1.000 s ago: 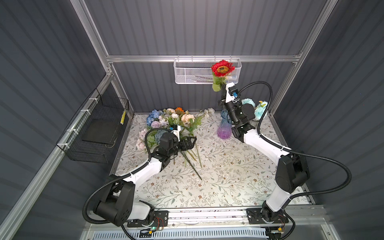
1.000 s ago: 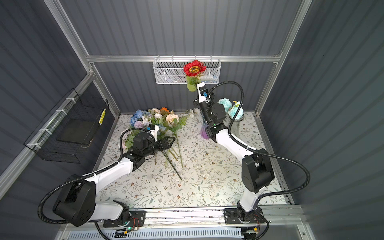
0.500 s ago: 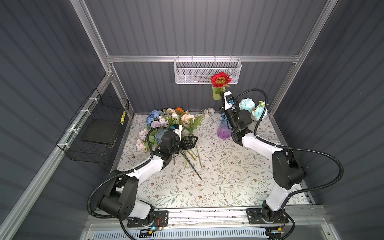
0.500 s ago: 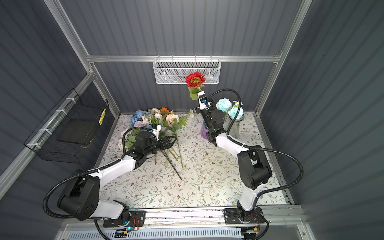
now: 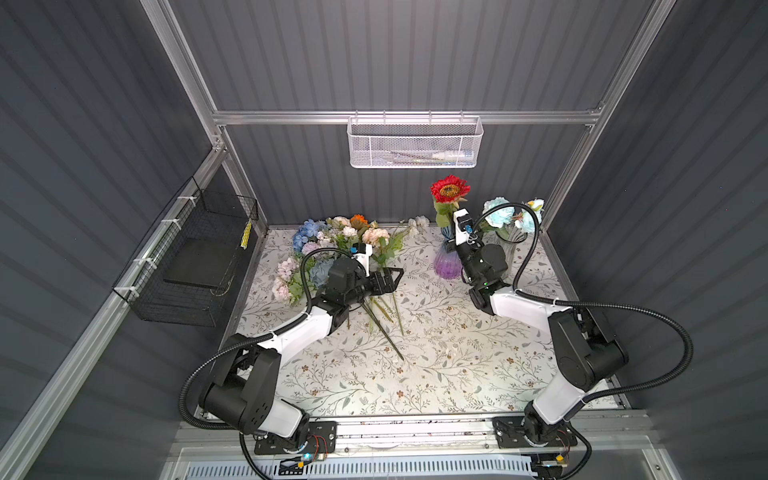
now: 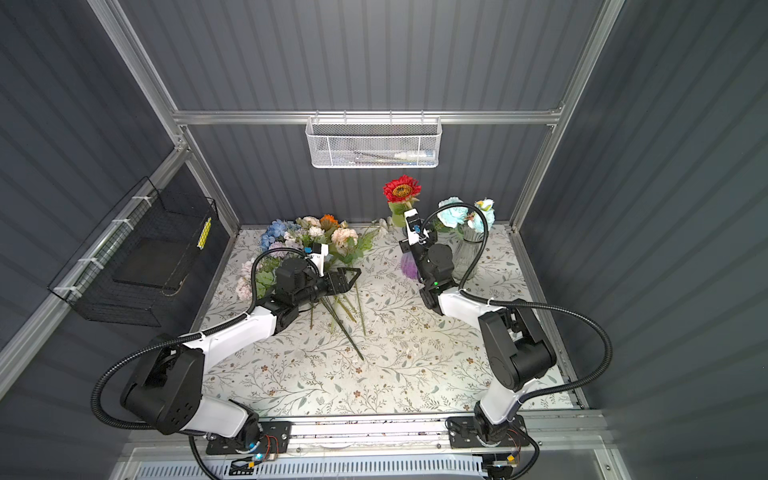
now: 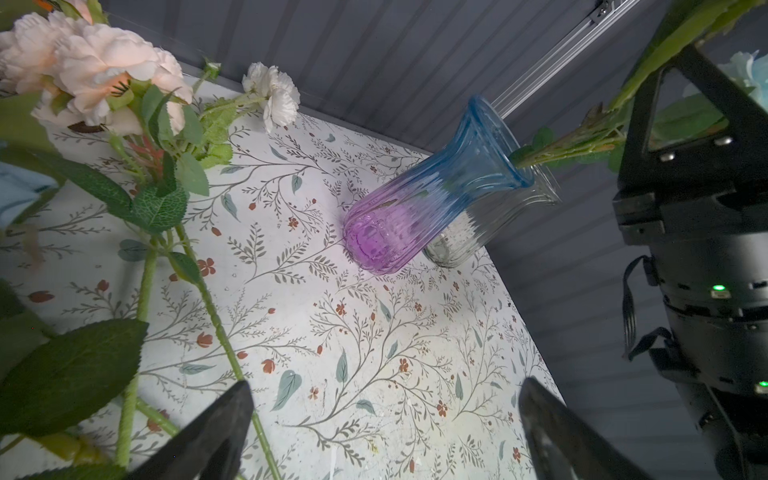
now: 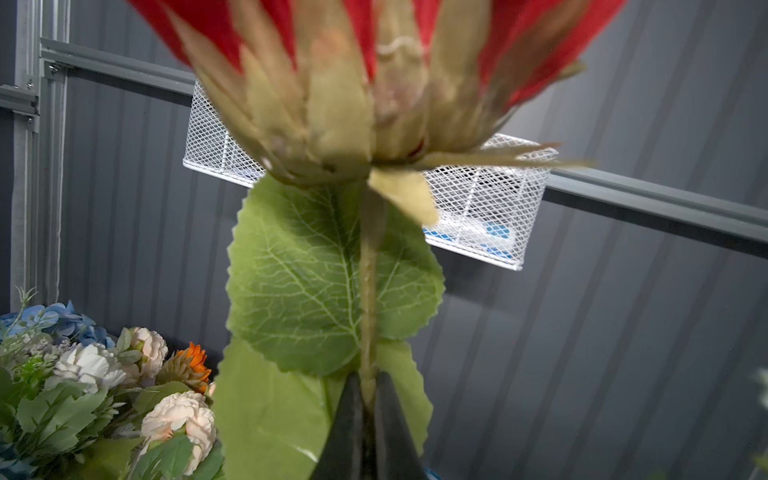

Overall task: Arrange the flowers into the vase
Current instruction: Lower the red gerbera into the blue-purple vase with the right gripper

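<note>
Left gripper (image 5: 395,277): spread wide, holding nothing, apart from the blue-purple vase (image 5: 447,264)
Right gripper (image 8: 368,384): pinching red sunflower (image 5: 449,190) stem, near the vase mouth

Enclosure of dark grey ribbed walls (image 5: 395,62) on an aluminium frame (image 5: 291,117); white mesh basket (image 5: 411,145) hung on the rear rail, black wire basket (image 5: 178,299) at left; floral-patterned counter (image 5: 436,365) below.

White mesh basket (image 5: 374,145) hung high, perhaps holding a tube (image 5: 453,155), black wire basket (image 5: 174,309), floral-print tabletop (image 5: 436,374)
</note>
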Controlling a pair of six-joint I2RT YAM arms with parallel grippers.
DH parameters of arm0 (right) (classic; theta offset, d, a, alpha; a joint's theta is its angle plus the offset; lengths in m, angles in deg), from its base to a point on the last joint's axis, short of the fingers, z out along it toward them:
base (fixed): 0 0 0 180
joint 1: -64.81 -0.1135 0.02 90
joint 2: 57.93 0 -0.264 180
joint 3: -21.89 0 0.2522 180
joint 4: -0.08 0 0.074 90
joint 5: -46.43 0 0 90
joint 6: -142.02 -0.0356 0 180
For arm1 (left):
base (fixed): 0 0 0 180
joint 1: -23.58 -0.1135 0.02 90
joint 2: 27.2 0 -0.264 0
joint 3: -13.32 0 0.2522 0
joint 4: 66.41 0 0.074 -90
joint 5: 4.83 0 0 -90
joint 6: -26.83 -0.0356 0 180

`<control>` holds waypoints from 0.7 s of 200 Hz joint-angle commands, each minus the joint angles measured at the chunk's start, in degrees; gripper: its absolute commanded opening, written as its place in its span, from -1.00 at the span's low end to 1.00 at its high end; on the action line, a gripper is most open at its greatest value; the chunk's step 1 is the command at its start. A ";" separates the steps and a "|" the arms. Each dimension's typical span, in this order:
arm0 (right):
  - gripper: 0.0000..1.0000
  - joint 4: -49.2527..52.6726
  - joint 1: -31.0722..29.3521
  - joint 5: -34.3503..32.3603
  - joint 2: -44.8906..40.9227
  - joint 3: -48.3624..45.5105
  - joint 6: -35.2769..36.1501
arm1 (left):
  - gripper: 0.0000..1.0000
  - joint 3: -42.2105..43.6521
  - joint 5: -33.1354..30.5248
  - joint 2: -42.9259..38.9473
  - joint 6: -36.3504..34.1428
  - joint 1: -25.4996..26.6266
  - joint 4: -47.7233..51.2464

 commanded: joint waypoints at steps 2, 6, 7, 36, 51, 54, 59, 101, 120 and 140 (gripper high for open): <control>-0.90 -3.04 0.20 -2.72 -1.32 -2.78 -1.03 | 0.99 -2.12 0.94 1.00 0.24 0.63 -0.92; -0.89 -3.04 0.21 -2.80 -1.40 -3.07 -1.06 | 0.99 -2.20 0.93 1.05 0.26 0.71 -0.90; -0.88 -3.04 0.20 -2.85 -1.41 -3.16 -1.08 | 0.99 -2.24 0.94 1.09 0.25 0.72 -0.90; -0.83 -3.04 0.19 -3.95 -1.74 -5.44 -1.10 | 0.99 -2.51 0.94 0.98 0.19 1.23 -0.91; -0.81 -3.19 0.24 -4.46 -1.85 -6.55 -1.34 | 0.99 -2.37 0.60 0.68 0.23 1.35 -0.85; -0.80 -3.21 0.25 -4.57 -1.93 -6.70 -1.41 | 0.99 -2.37 0.54 0.70 0.21 1.35 -0.82; -0.77 -3.26 0.19 -4.78 -2.08 -7.11 -1.53 | 0.99 -2.28 0.50 0.69 0.22 1.35 -0.84; -0.56 -3.28 0.24 -5.02 -3.28 -9.94 -3.09 | 0.99 -2.27 0.59 0.43 0.18 1.61 -0.70; -0.53 -2.69 0.27 -5.08 -4.03 -11.37 -4.20 | 0.99 -2.03 0.41 0.16 0.16 1.70 -0.57; -0.49 -2.95 0.28 -5.37 -5.05 -12.87 -5.18 | 0.99 -1.90 0.29 -0.03 0.07 1.70 -0.59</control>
